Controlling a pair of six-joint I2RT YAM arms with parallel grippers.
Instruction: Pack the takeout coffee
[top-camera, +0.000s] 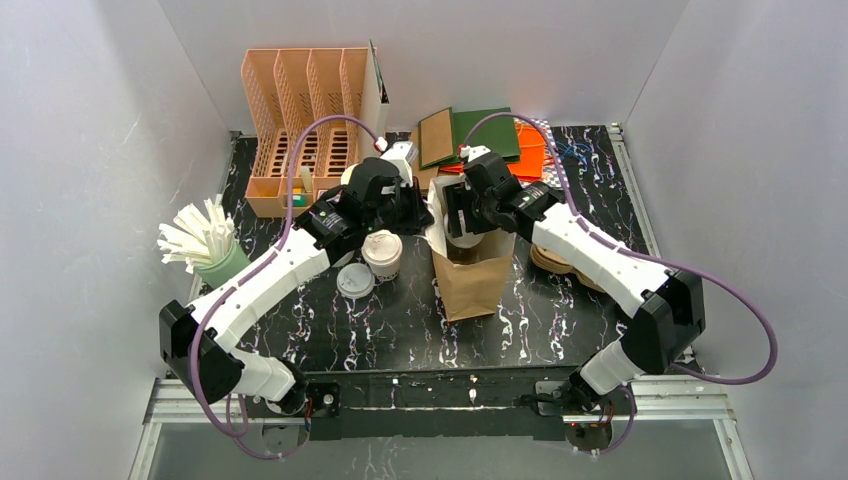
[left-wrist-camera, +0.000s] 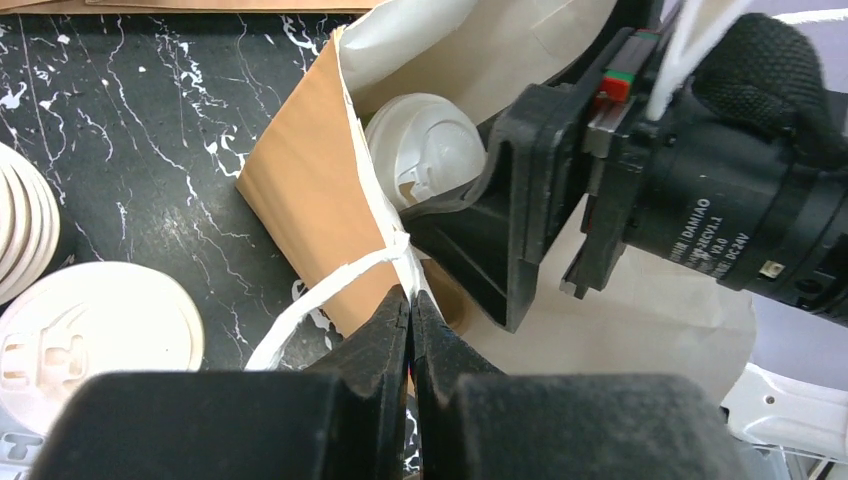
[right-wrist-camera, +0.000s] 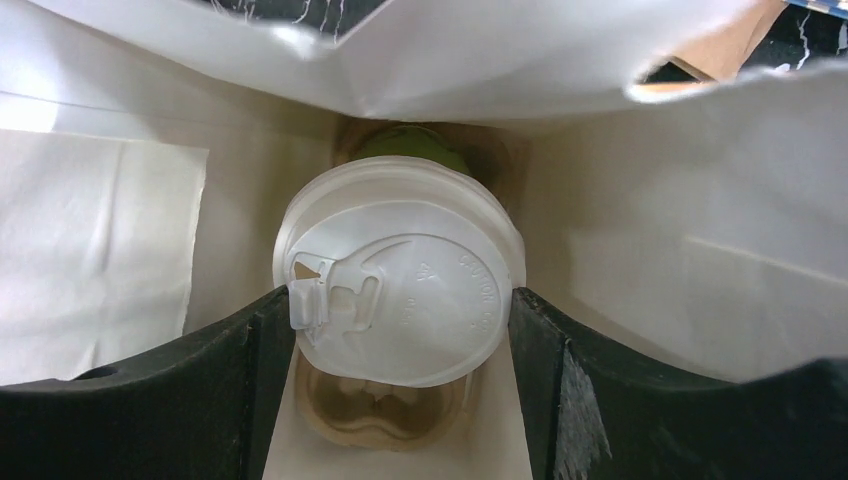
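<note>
A brown paper bag stands open at mid-table. My right gripper reaches down into it, its fingers pressed on both sides of the white sip lid of a green-walled takeout coffee cup held above the bag's floor. That lid also shows in the left wrist view, inside the bag's mouth. My left gripper is shut on the bag's rim by the white paper handle, holding that side. A second lidded coffee cup stands on the table left of the bag, and its lid shows low in the left wrist view.
A loose white lid lies by the second cup. A green cup of white sticks stands at the left, a peach slotted organizer at the back left. Brown, green and orange flat sheets lie behind the bag.
</note>
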